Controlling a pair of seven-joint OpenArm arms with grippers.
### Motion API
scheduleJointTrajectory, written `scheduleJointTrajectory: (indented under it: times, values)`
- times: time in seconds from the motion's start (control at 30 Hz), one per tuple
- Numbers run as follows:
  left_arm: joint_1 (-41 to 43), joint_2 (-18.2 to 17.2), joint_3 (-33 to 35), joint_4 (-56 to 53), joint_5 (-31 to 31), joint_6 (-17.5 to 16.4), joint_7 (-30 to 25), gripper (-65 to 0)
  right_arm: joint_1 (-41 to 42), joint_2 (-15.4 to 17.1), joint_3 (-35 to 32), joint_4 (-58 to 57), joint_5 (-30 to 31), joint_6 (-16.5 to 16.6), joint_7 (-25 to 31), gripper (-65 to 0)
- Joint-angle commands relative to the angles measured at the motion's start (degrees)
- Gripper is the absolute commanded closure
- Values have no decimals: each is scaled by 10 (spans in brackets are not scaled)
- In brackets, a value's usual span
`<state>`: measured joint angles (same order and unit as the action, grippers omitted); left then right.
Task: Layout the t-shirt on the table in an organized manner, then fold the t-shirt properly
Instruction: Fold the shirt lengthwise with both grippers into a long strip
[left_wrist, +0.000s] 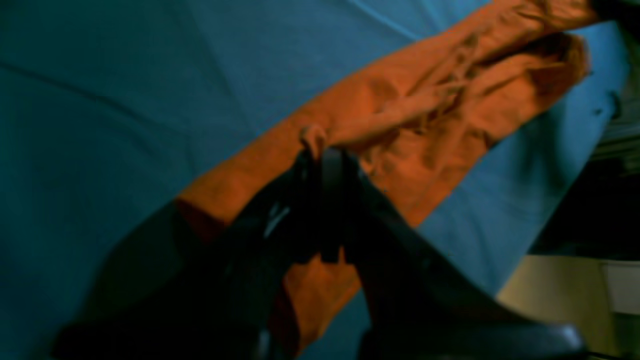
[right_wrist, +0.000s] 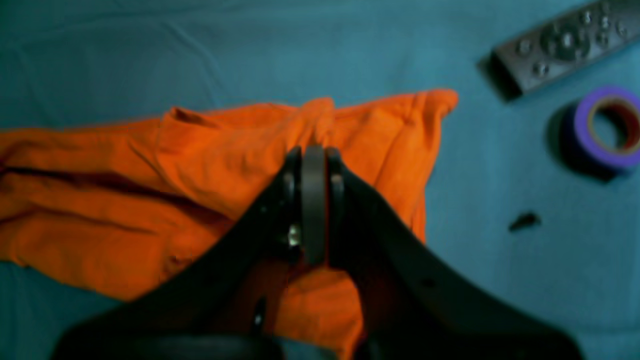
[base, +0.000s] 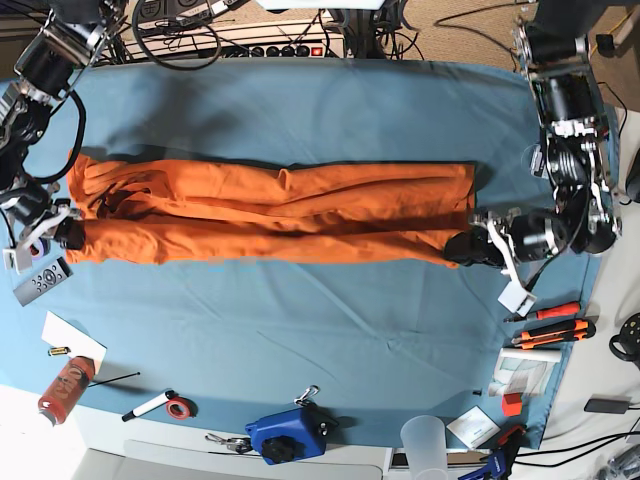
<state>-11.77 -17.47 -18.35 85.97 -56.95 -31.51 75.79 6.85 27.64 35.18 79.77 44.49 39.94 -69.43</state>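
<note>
orange t-shirt (base: 270, 213), one, lay stretched across one teal table (base: 330, 110); left gripper (base: 462, 247) and right gripper (base: 70, 234) each clamped an end.

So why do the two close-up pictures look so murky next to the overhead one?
Left wrist view: dim, soft and blurred, the t-shirt dull rust and the left gripper a dark silhouette. Right wrist view: brighter, the shirt vivid orange, but the right gripper and the tape roll look fuzzy. Base view: evenly lit and sharp, with wide-angle bending at the table edges.
</note>
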Motion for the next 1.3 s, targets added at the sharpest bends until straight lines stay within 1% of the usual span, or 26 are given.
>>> scheduleJointTrajectory:
  times: [0.0, 0.17, 0.23, 0.4, 0.47, 0.57, 0.7, 0.83, 0.9, 0.93, 1.0, 1.03, 1.07, 1.1, 1.13, 1.17, 1.27]
  values:
    - [-5, -6, -2, 18, 2, 4, -12, 0, 6, 16, 9, 10, 11, 1, 12, 0]
    - [29, -6, -2, 24, 8, 4, -13, 0, -4, 16, 17, 10, 1, 1, -12, 0]
    - [44, -6, -2, 24, 8, 4, -13, 0, -9, 16, 17, 10, -17, 1, -9, 0]
    - [55, -6, -5, 24, 9, 4, -14, 0, -16, 16, 17, 7, -85, 1, 28, 0]
    - [54, -6, -13, 24, 9, 4, -24, 0, -16, 16, 17, 7, -101, -5, 42, 0]
    - [53, -6, -31, 24, 10, 4, -25, 0, -17, 16, 17, 7, -110, -8, 43, 0]
    - [53, -6, -37, 24, 34, 4, -24, 0, -16, 16, 17, 7, -126, -8, 54, 0]
    - [53, -6, -37, 24, 20, 3, -23, 0, -16, 15, 17, 7, -125, -8, 55, 0]
    - [53, -6, -37, 24, 17, -1, -22, 0, -16, 15, 17, 7, -124, -7, 44, 0]
    - [53, -6, -37, 24, 17, -1, -22, -45, -16, 16, 16, 7, -124, -7, 36, 0]
    - [55, -6, -37, 24, 17, 0, -24, -181, -16, 16, 16, 7, -124, -5, 19, 0]
    - [56, -6, -37, 24, 17, 9, -24, -232, -16, 16, 16, 7, -124, -3, 11, -36]
    - [56, -6, -37, 24, 17, 21, -24, -262, -16, 16, 16, 7, -124, 1, 0, -91]
    - [58, -6, -37, 24, 19, 27, -27, -272, -16, 16, 16, 7, -124, 1, -9, -140]
    - [60, -6, -37, 24, 24, 33, -31, -272, -16, 16, 16, 7, -124, 1, -16, -176]
    - [63, -6, -36, 24, 32, 33, -34, -271, -16, 16, 16, 7, -124, 1, -23, -192]
    - [67, -3, -35, 24, 37, 35, -35, -271, -16, 15, 16, 7, -124, 1, -26, -192]
